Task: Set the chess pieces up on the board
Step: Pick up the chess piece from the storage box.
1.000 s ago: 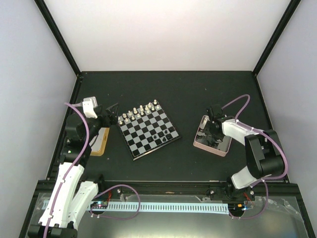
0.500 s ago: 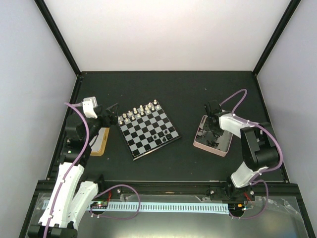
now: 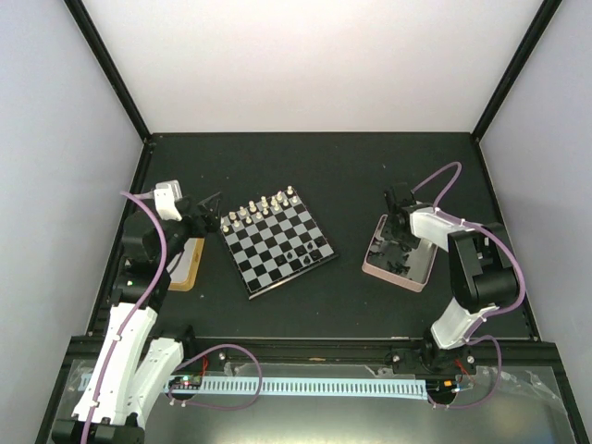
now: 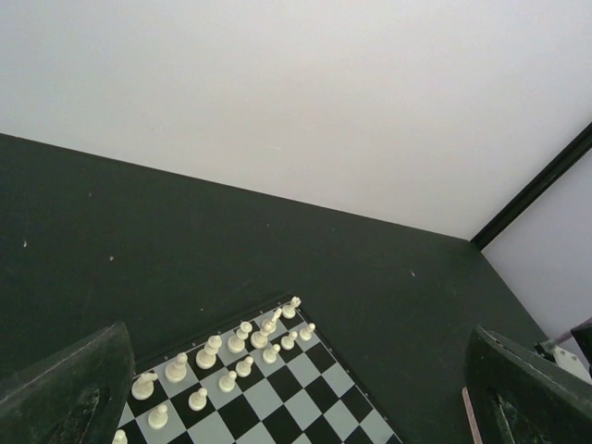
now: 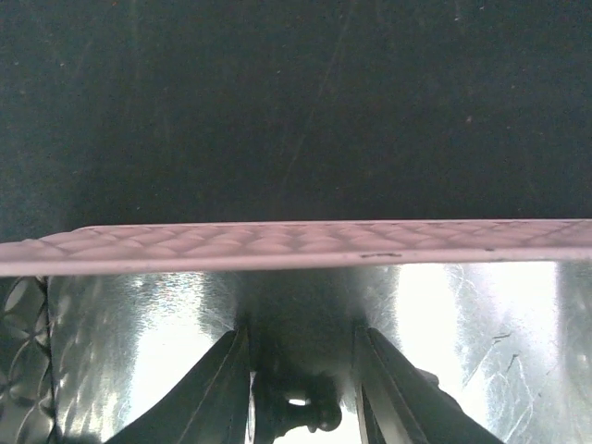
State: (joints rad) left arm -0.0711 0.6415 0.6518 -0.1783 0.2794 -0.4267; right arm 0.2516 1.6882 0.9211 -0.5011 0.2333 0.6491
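Board (image 3: 277,248) sits on the dark counter (image 3: 351,176), a bit left of centre & turned at an angle. White pieces (image 3: 260,211) stand upright in two rows along its far-left edge. A few black pieces (image 3: 294,252) stand close together on squares nr the near-right side. Rest of the squares look bare.

Left arm (image 3: 139,305) reaches fwd on the left. Left jaws are spread wide w/ nothing btwn them, held above the counter just off the board's left corner & aimed across the white rows. A tan tray (image 3: 188,270) lies on the counter beside that arm, just left of the board, partly hidden by it.

Right arm (image 3: 467,277) folds back over a pink tray (image 3: 390,279), which lies well right of the board. Right jaws are down inside the tray, part-way apart. A black piece (image 5: 291,409) is btwn the two fingers (image 5: 208,393), close against one, w/ a sliver of gap to the other. Can't tell if it's really pinched or just sitting there. Tray floor is shiny w/ lots of glare. From overhead there are more dark shapes in the tray, too small to make out.
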